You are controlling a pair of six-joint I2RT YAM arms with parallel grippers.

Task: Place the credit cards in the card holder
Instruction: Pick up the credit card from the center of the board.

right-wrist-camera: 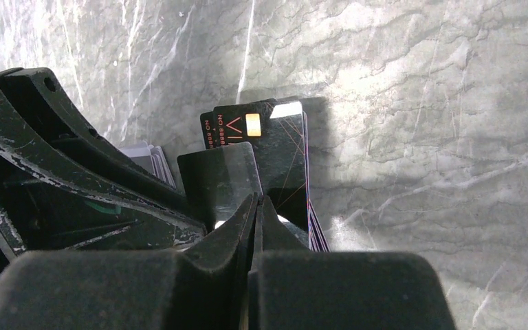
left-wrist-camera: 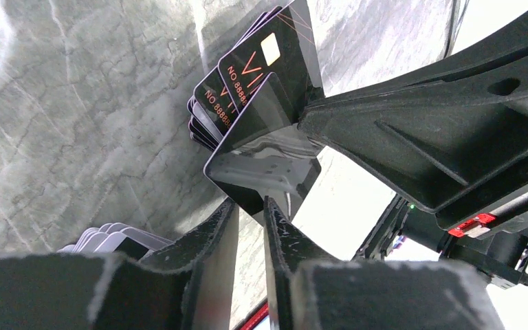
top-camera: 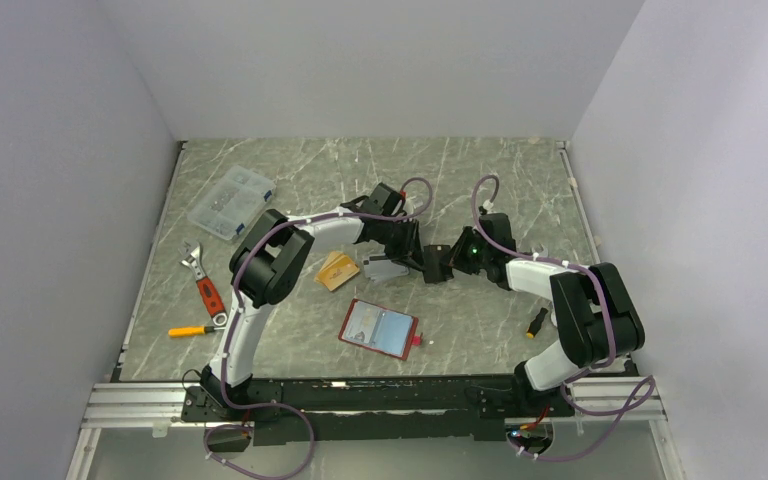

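Wallet, dark-red leather card holder (top-camera: 379, 329), lying unfolded, pockets without visible cards; beyond it, one dark glossy plastic card (left-wrist-camera: 265, 155) pinched by shut right gripper (right-wrist-camera: 255, 206), left gripper (left-wrist-camera: 251, 210) narrowly parted beside it; orange cards (top-camera: 337, 270) loose nearby; insertion all outstanding.

top: high behind arm bases, whole table (top-camera: 290, 170) | wrists: close, facing opposite ways, sharing black cards (left-wrist-camera: 261, 75)

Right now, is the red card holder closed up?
No, the card holder lies folded open flat on the table, with its pale inside pockets facing up.
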